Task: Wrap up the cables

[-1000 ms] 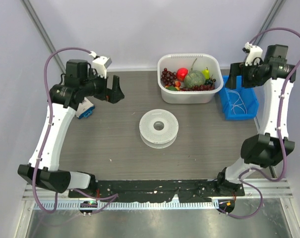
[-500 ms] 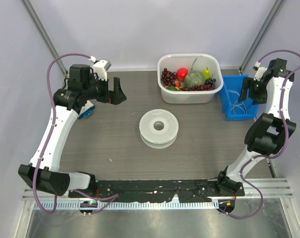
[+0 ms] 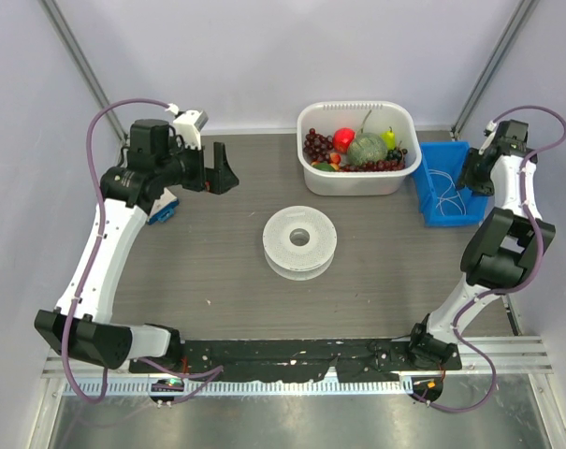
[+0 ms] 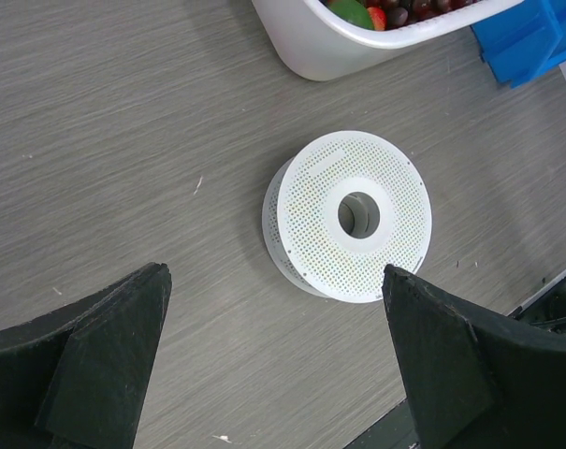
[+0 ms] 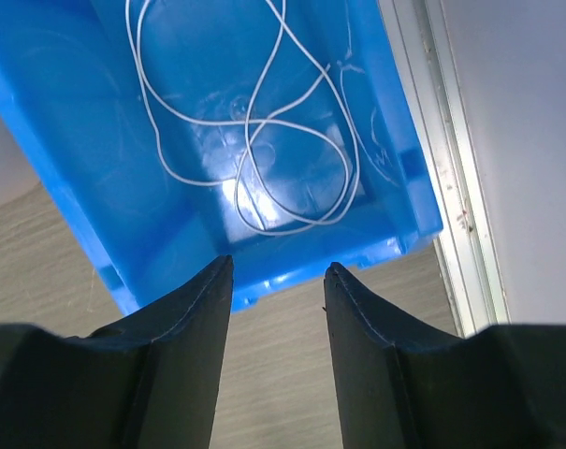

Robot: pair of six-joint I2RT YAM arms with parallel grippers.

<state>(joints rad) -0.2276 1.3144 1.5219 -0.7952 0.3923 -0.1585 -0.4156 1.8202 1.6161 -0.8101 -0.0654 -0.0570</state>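
1. Judging by how things lie, you have not begun the wrapping itself. The cable (image 5: 264, 140) is a loose tangle of loops on the floor of the blue bin (image 5: 292, 271), and none of it is on the spool (image 3: 299, 240).
2. Your right gripper (image 5: 278, 267) hangs above the bin's near wall. Its jaws are narrowly apart with nothing between them, and it is not touching the cord.
3. Your left gripper (image 4: 273, 276) hovers over the far left of the table (image 3: 208, 281). Its jaws are spread wide and empty, and its camera looks down at the spool.
4. What is left appears to be everything: picking the cord out of the bin, carrying it to the spool, and winding it on.
5. Mind the edges on the right. The bin walls enclose the cord on all sides, and the white tub of fruit (image 3: 353, 182) stands just beside the bin's left wall. The frame rail runs close along the bin's other side. Your right arm is folded tightly there, so a lift straight up looks like the cleanest way out.
6. The open room is in the middle. The spool stands alone on bare tabletop, well apart from the tub, the bin and both grippers.
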